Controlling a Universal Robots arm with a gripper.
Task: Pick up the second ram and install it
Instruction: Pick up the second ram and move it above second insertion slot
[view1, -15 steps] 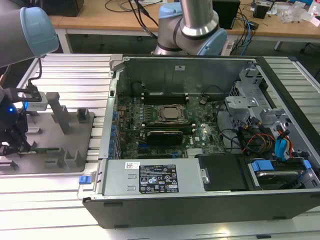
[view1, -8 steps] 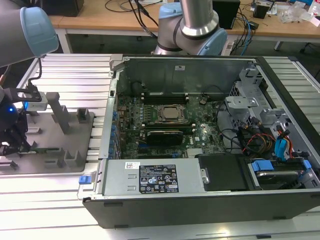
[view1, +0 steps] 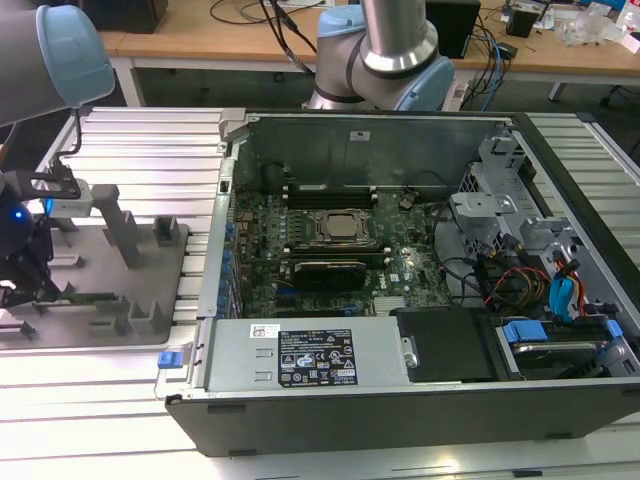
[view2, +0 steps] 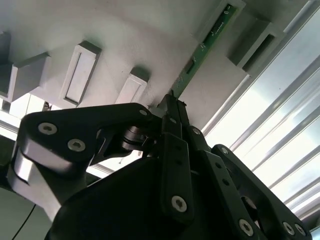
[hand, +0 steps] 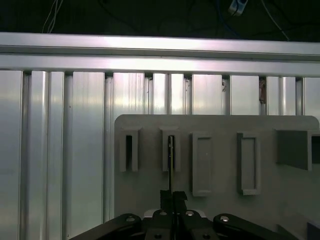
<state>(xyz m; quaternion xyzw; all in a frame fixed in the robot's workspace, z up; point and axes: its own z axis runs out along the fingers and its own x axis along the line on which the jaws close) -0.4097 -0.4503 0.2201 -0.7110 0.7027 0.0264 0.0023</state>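
Note:
The second ram (view1: 92, 297) is a thin green stick standing on edge in the slots of a grey fixture plate (view1: 100, 330) at the exterior view's left, outside the computer case. In the second wrist view the ram (view2: 207, 42) runs from a fixture block to my black fingertips. In the first wrist view the ram (hand: 171, 155) shows edge-on. My gripper (view1: 52, 292) (view2: 172, 100) (hand: 173, 194) is shut on the near end of the stick, which still sits in the fixture.
The open computer case (view1: 400, 400) lies at the exterior view's right, with the motherboard, CPU socket (view1: 345, 228) and long black memory slots (view1: 330, 187) inside. Grey fixture blocks (view1: 125, 225) stand on the plate. Ribbed aluminium table (view1: 150, 140) surrounds everything.

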